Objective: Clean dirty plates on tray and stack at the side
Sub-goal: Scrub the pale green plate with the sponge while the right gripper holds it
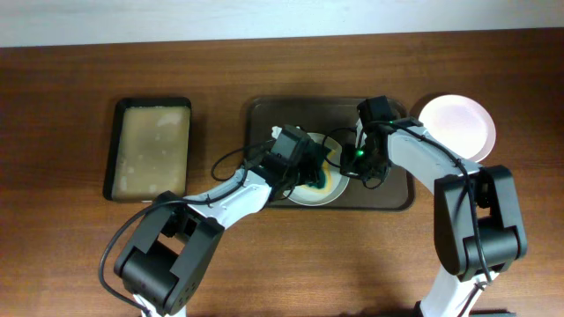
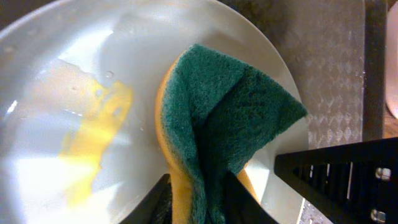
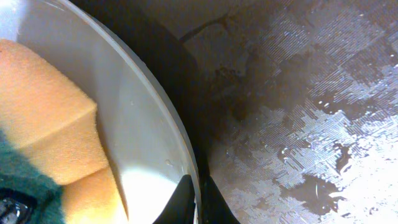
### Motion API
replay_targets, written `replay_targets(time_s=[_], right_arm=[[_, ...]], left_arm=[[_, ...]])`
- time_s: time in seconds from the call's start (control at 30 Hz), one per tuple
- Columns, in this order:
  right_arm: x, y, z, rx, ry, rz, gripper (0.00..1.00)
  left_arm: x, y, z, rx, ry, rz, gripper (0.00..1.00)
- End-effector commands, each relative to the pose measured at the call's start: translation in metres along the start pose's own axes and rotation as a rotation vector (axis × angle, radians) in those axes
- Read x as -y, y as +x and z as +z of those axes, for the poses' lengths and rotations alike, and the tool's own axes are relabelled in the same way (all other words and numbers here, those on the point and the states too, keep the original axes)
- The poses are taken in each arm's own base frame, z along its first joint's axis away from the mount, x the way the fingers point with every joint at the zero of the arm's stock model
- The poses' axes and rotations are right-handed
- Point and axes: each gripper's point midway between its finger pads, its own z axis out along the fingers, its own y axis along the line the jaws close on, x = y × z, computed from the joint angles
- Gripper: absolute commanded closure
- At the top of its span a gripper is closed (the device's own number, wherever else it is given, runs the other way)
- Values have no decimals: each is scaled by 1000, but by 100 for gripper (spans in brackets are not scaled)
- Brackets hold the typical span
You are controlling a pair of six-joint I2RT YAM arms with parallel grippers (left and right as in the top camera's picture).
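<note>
Count: 2 plates, 2 trays, 1 sponge. Smeared plate (image 1: 304,195) sits on the dark tray (image 1: 264,114), toward 6 o'clock. Second plate (image 1: 456,126) is on the desk (image 1: 282,264) at the tray's 2 o'clock. Left fingers (image 2: 239,202) are clenched on the sponge (image 2: 230,118). Right fingers (image 3: 214,208) pinch the smeared plate's rim. Tan-lined small tray (image 1: 152,150) is at 9 o'clock.

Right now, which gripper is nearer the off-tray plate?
Right. The right gripper pinches the trayed plate's rim on that side; left gripper holds the sponge farther from the side plate.
</note>
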Motion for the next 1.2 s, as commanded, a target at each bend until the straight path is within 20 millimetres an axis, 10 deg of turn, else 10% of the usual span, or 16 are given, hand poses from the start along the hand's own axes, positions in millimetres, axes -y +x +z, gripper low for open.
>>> replay_targets(time_s=[0.0,0.23,0.4,0.8,1.0,1.17], right_arm=[[21,12,17,-44,80,25,95],[20,10,17,-37,77,23,95],[20,10,17,-37,77,23,95],[20,10,17,-34,76,23,96],[20,10,17,-34,76,22,96],[20,9,17,-33,76,22,96]], left_arm=[[-20,-4,-2,39,-94,8,71],[-4,4,0,37,-65,37,58],[0,1,0,63,-60,46,100],[-97,-49,-48,314,-662,261,100],[-47,-86,-75,428,-512,223,100],[26,-67,-42,296,-70,210,100]])
